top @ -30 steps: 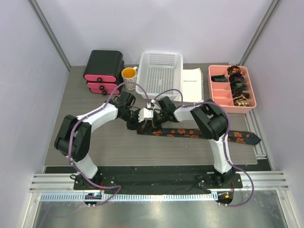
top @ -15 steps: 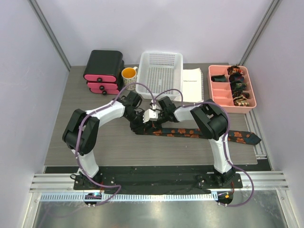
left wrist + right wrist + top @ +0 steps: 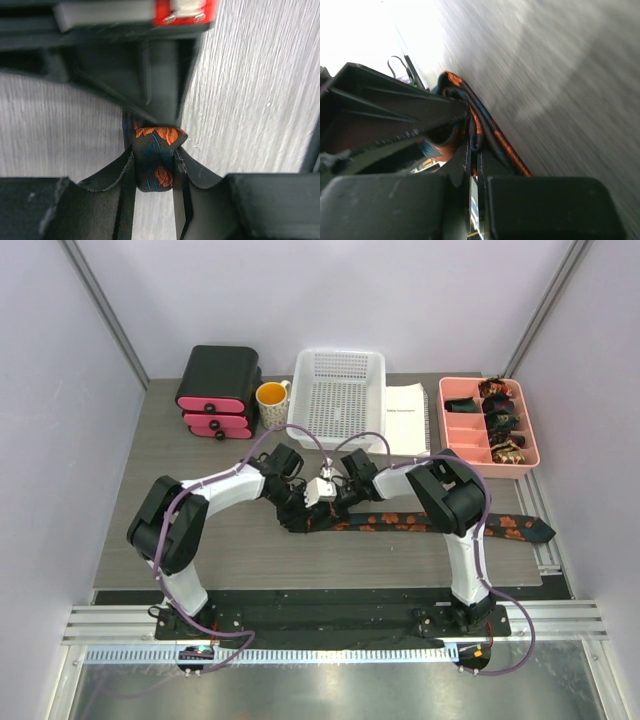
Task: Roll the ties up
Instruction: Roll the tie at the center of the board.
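Note:
A dark tie (image 3: 420,522) with orange-red blotches lies stretched across the table, its pointed end at the right edge (image 3: 535,531). Its left end is folded into a small thick roll (image 3: 155,142). My left gripper (image 3: 299,512) is shut on that roll, whose sides the black fingers (image 3: 112,172) press in the left wrist view. My right gripper (image 3: 336,494) meets it from the right. It is shut on the tie's layered edge (image 3: 492,127), which runs up between its nearly touching pads (image 3: 490,165). Each gripper's body blocks part of the roll.
A white basket (image 3: 338,395) stands at the back centre, with an orange mug (image 3: 271,397) and a black and pink drawer box (image 3: 218,390) to its left. A paper sheet (image 3: 405,418) and a pink tray (image 3: 450,425) holding several rolled ties stand at the back right.
The left arm has swung in and its gripper has shifted slightly right and nearer, as has the right gripper. The tie's left part has moved with them and now bows slightly.

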Controlling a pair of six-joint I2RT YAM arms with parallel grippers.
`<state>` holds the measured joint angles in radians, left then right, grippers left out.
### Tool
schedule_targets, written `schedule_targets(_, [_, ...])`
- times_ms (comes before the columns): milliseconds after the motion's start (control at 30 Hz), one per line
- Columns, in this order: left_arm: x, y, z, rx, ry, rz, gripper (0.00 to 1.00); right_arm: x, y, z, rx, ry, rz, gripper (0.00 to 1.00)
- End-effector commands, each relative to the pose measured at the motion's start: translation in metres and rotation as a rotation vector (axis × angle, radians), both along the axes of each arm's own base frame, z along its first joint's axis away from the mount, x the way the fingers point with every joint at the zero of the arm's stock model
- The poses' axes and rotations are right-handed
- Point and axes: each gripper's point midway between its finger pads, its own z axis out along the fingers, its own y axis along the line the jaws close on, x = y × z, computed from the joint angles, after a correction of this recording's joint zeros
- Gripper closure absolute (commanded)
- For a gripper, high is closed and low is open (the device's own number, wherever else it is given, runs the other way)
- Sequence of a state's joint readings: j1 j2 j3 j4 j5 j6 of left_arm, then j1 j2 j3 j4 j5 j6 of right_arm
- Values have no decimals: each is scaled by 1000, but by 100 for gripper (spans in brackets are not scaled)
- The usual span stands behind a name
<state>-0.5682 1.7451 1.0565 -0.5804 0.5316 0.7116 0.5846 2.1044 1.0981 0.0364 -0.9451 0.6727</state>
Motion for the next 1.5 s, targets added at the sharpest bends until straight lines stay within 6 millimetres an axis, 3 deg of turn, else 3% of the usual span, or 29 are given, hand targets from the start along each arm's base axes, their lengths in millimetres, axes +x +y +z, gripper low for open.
schedule_targets(0, [4, -10, 21, -11, 3, 95, 70, -19, -27, -10, -80, 86, -5, 99])
schedule_targets(167, [-1, -30, 24, -54, 32, 178, 65, -23, -37, -8, -69, 109, -12, 99])
schedule_targets(233, [4, -34, 16, -19, 9, 213, 64, -25, -41, -9, -69, 109, -10, 99])
schedule_targets(400, [13, -47, 20, -57, -59, 219, 62, -22, -38, -8, -51, 95, -9, 99])
schedule_targets(600, [7, -46, 24, -67, -80, 187, 63, 4, -35, 34, 13, -24, -24, 99])
schedule_targets(700, [9, -41, 24, -46, -102, 186, 63, 5, -35, 43, 8, -51, -3, 99])
schedule_targets(833, [11, -39, 22, -29, -116, 178, 59, 2, -39, 36, -12, -45, 6, 99])
schedule_targets(1133, [13, -57, 18, -66, -65, 133, 54, 7, -48, -12, -86, -29, 5, 99])
schedule_targets(1333, [2, -71, 10, -106, -22, 88, 54, 12, -44, -7, -59, -40, -23, 99])
schedule_targets(1467, [0, -72, -2, -87, 3, 103, 63, 15, -43, 7, -42, -55, -26, 92])
